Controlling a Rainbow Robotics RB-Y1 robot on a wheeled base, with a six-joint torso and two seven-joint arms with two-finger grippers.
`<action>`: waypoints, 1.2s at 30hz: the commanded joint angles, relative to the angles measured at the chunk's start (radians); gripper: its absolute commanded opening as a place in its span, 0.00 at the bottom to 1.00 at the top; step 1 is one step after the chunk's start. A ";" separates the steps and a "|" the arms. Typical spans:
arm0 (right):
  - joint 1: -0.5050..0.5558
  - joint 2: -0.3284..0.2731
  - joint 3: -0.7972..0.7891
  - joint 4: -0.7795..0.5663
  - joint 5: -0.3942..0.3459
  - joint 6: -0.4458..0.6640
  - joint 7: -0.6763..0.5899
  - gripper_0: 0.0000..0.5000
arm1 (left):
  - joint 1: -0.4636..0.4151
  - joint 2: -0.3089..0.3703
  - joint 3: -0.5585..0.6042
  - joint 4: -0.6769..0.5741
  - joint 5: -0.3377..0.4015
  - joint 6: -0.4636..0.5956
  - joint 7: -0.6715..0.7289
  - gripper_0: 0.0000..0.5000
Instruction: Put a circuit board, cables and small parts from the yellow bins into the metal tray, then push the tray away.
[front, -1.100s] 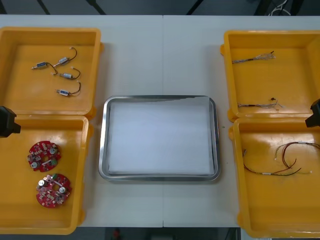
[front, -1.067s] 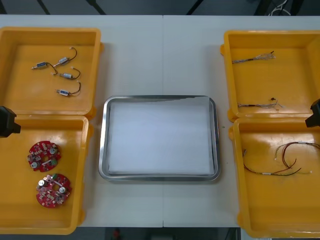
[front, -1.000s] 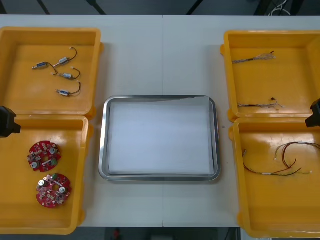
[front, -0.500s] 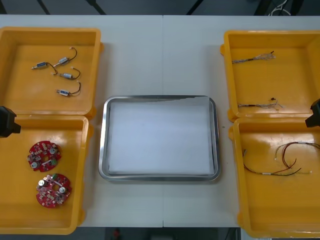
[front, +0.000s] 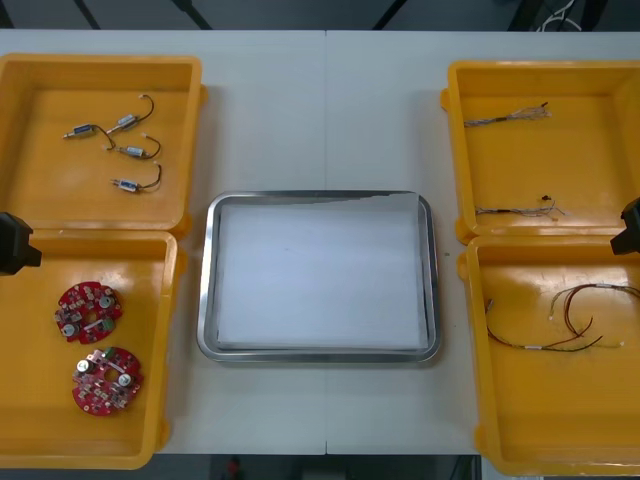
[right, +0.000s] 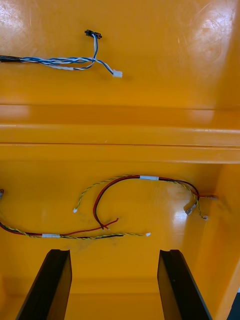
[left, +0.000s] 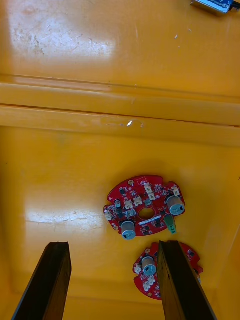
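Table (front: 320, 120), tray (front: 205, 300); wrist views: left claw (left: 114, 245) spread over circuit boards (left: 145, 212), right claw (right: 114, 252) spread over cables (right: 148, 178)

A big light table (front: 320, 120) shows in the front view. It is pale and smooth. A thin line (front: 326, 110) runs down its middle, from the far edge to the near edge (it is very thin and straight). Past the far edge the floor (front: 250, 12) is dark. A small pale curly thing (front: 562, 14) lies there, too small to tell what. Past the near edge sits a tiny red spot (front: 233, 466).
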 joint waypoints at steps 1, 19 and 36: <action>0.010 0.008 -0.030 -0.017 0.008 0.006 -0.036 1.00 | 0.014 0.022 0.013 -0.003 0.000 -0.008 -0.027 1.00; 0.010 0.008 -0.030 -0.017 0.008 0.006 -0.036 1.00 | 0.014 0.022 0.013 -0.003 0.000 -0.008 -0.027 1.00; 0.010 0.008 -0.030 -0.017 0.008 0.006 -0.036 1.00 | 0.014 0.022 0.013 -0.003 0.000 -0.008 -0.027 1.00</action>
